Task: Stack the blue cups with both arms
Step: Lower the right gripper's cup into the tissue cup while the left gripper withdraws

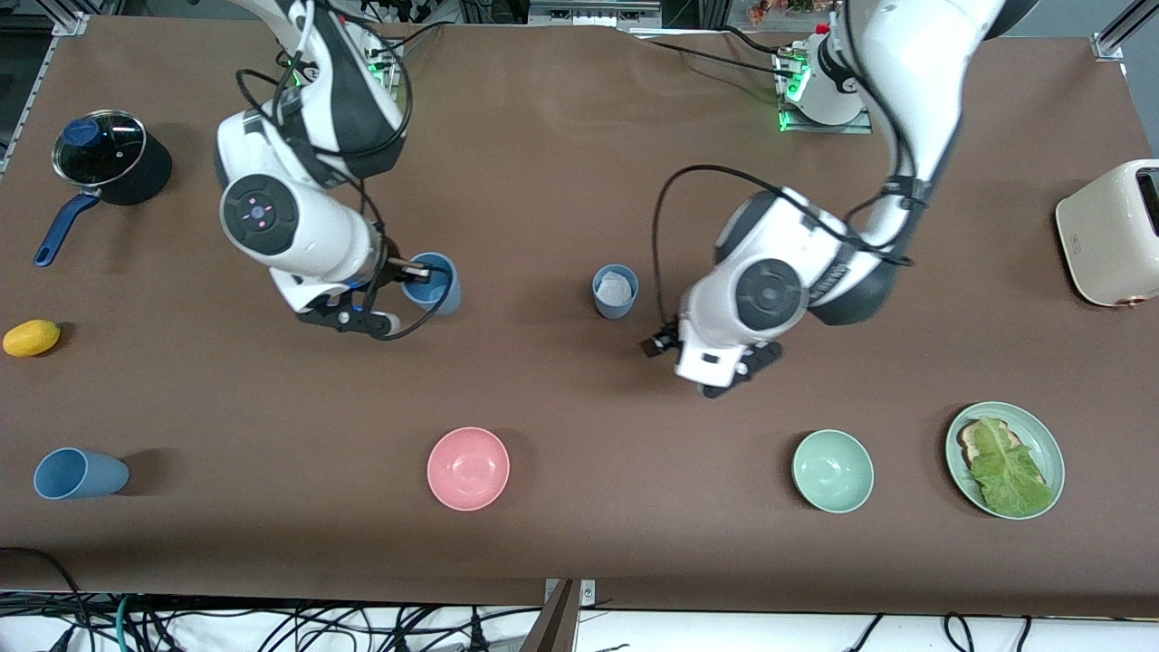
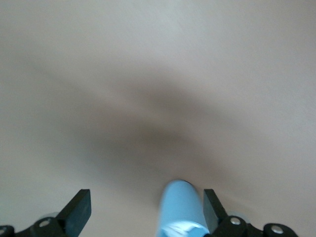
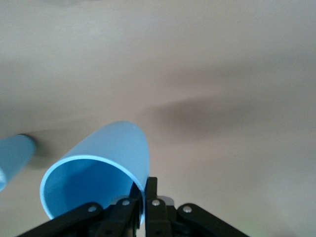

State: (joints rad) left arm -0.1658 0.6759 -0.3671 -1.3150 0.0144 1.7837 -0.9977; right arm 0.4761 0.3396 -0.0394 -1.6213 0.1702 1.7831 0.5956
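Front view — right gripper [image 1: 409,270] pinches the rim wall of a blue cup [image 1: 434,282], one finger inside and one outside, the cup tipped as if lifted for carrying. A second blue cup [image 1: 616,291], with something pale inside, stands upright mid-table at about 3 o'clock from the held one, probably the stacking target. A third blue cup [image 1: 80,474] lies on its side near the table's [image 1: 561,181] front edge at the right arm's end. The left gripper [image 1: 709,362] hangs at about 5 o'clock from the middle cup, holding nothing. Open brown surface lies between the two central cups; pink bowl [image 1: 468,468] and green bowl [image 1: 832,470] sit nearer the camera, out of that lane.

Left wrist view — the left gripper's fingers [image 2: 78,211] are spread wide, the upright cup [image 2: 180,208] close by one finger, not clasped — the gripper is high above the table.

Right wrist view — the right gripper's fingers [image 3: 151,197] are clenched on the held cup's [image 3: 106,170] rim; another cup [image 3: 14,157] shows at the picture's edge.
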